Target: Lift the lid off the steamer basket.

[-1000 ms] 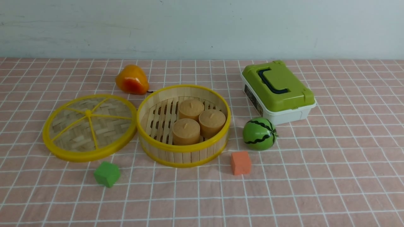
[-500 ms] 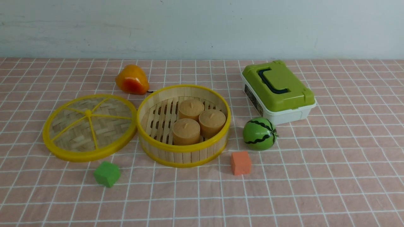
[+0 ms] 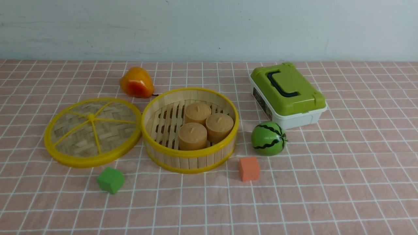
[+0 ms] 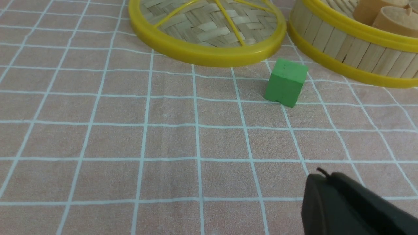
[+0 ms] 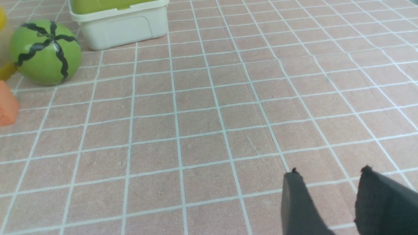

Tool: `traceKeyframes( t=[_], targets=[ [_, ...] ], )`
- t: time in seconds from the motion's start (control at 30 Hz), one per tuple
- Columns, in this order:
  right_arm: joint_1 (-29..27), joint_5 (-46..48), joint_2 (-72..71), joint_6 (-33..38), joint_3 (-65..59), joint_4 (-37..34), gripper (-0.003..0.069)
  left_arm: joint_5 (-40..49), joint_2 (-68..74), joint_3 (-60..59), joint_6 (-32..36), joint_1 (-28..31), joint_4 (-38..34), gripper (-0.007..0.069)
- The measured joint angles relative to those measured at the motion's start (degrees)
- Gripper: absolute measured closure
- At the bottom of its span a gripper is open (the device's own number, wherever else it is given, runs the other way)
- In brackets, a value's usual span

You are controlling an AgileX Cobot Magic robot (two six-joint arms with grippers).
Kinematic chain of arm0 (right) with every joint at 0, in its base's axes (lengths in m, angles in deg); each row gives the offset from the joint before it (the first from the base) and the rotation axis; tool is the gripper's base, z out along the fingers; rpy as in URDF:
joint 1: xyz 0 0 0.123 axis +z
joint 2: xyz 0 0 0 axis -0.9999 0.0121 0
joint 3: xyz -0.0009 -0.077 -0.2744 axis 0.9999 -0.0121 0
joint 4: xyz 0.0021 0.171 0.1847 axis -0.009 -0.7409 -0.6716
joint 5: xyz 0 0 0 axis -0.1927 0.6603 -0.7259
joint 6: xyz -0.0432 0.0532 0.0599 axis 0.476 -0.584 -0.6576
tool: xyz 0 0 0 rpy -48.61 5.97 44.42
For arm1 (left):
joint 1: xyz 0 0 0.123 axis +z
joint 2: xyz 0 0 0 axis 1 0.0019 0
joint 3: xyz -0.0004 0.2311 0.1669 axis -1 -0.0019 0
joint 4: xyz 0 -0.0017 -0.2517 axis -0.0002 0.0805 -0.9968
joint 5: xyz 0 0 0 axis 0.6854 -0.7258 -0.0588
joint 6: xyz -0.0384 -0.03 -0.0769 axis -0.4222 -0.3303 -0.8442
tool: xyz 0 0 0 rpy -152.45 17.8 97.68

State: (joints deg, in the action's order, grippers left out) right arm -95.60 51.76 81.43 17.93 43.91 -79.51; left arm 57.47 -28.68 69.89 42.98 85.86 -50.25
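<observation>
The lid (image 3: 93, 130), a woven bamboo disc with yellow rim and spokes, lies flat on the cloth just left of the steamer basket (image 3: 190, 160); it also shows in the left wrist view (image 4: 209, 52). The basket stands open with three tan buns (image 3: 204, 125) inside; its wall shows in the left wrist view (image 4: 343, 49). My left gripper (image 4: 323, 178) is shut and empty, low over the cloth, well short of the lid. My right gripper (image 5: 329, 174) is open and empty over bare cloth. Neither gripper shows in the front view.
A green cube (image 3: 110, 180) sits in front of the lid, an orange cube (image 3: 249, 168) front right of the basket. A toy watermelon (image 3: 268, 138), a white box with green lid (image 3: 287, 93) and an orange pear (image 3: 136, 82) stand around.
</observation>
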Motion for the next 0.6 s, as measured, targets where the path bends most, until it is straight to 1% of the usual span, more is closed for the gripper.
traceKeyframes(
  t=[0.6],
  targets=[
    [0.0,0.0,0.0,0.0,0.0,0.0,0.0418,0.0,0.0,0.0,0.0,0.0,0.0,0.0619]
  ],
)
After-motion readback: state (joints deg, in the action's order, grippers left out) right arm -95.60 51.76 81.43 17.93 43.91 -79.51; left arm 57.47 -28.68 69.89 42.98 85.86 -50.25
